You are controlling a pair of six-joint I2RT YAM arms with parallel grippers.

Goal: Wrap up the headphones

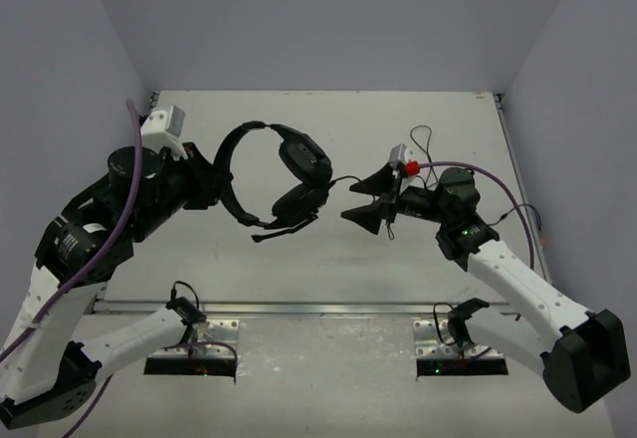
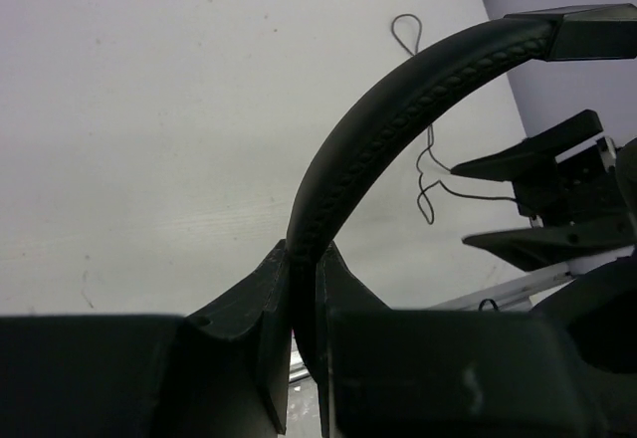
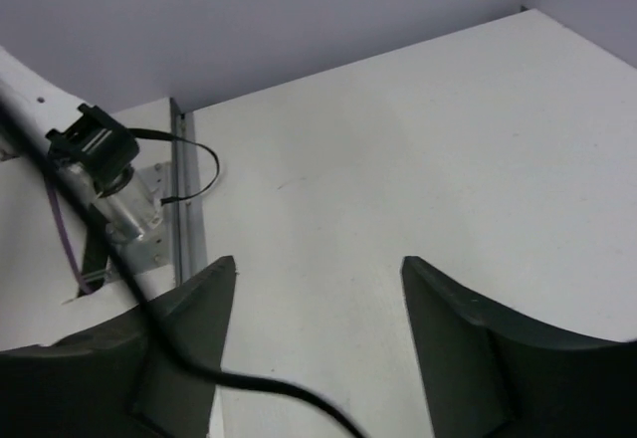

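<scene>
A: Whereabouts of black over-ear headphones (image 1: 284, 174) with padded oval cups?

B: Centre of top view, apparently raised off white bench (image 1: 328, 289). Stitched headband (image 2: 398, 100) clamped edge-on in left gripper (image 1: 217, 187), cups toward frame right.

A: Right gripper (image 1: 370, 201)?

B: Jaws apart, thin black cord between them. Mouth facing frame left, just beside cups.

A: Thin black cord (image 1: 346, 177)?

B: Running left to right from cups to right gripper, loose tail looped at upper right. Right arm nearer, so likely the one to take the cord.
</scene>
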